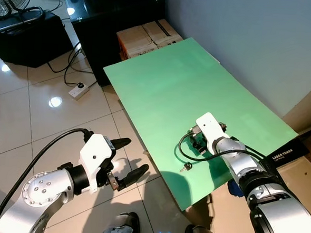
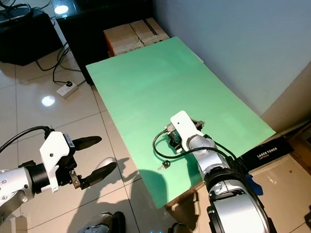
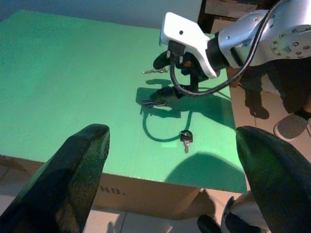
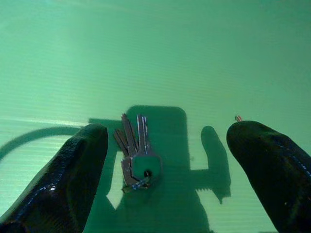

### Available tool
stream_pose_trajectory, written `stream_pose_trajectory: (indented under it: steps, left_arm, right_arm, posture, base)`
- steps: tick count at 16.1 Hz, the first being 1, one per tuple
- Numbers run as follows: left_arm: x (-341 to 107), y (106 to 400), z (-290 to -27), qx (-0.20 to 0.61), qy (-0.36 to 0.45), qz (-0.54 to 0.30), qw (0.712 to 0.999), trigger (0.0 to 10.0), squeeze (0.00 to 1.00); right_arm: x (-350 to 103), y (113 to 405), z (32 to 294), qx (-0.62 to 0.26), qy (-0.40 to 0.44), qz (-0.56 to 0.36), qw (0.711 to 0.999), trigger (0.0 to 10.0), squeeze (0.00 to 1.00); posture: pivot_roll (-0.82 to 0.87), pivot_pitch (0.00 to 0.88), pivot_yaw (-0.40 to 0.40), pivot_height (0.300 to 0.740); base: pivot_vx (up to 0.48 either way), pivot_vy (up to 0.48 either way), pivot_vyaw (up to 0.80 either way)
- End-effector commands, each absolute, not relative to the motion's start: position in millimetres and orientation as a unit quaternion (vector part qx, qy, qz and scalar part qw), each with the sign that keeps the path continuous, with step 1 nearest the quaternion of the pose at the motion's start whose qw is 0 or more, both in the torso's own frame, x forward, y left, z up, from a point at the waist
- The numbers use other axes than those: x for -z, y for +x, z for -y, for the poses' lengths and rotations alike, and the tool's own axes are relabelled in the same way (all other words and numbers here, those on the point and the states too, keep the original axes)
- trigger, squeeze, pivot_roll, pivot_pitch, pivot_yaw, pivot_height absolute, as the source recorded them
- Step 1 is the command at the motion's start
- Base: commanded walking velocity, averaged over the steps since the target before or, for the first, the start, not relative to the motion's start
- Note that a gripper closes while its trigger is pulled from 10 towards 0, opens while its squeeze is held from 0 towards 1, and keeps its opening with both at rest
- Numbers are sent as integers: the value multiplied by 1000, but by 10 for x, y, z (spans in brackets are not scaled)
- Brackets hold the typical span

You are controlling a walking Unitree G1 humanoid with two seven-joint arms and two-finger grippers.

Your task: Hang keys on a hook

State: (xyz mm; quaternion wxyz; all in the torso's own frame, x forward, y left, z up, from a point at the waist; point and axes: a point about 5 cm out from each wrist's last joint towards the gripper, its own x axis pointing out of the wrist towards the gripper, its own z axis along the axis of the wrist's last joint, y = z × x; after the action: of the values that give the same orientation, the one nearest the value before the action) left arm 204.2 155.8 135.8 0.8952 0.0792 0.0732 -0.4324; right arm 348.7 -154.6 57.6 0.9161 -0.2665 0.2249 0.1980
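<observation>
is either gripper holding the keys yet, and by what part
Nothing is held. The right gripper is open over the bunch of keys on the green board; the left gripper is open, off the board.

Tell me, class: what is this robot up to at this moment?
The right gripper is lowered over the green board, fingers open on either side of a bunch of keys lying flat, not yet gripped. A single black-headed key lies apart near the board's edge. The left gripper hangs open over the tiled floor.
</observation>
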Motion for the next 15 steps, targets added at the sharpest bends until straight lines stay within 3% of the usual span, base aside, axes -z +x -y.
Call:
stream_pose_trajectory:
  steps: [1, 15]
  left_arm:
    - [-1378, 2017, -1575, 436, 80, -69, 894, 10000, 0]
    - [-1384, 1992, -1647, 441, 85, -82, 890, 10000, 0]
  right_arm:
    - [-549, 3473, 1508, -204, -271, -226, 913, 10000, 0]
    - [-356, 3356, 1486, -220, -220, -311, 898, 10000, 0]
  posture:
    - [123, 146, 124, 740]
    - [143, 163, 123, 740]
  base:
    - [0, 0, 0]
    - [0, 0, 0]
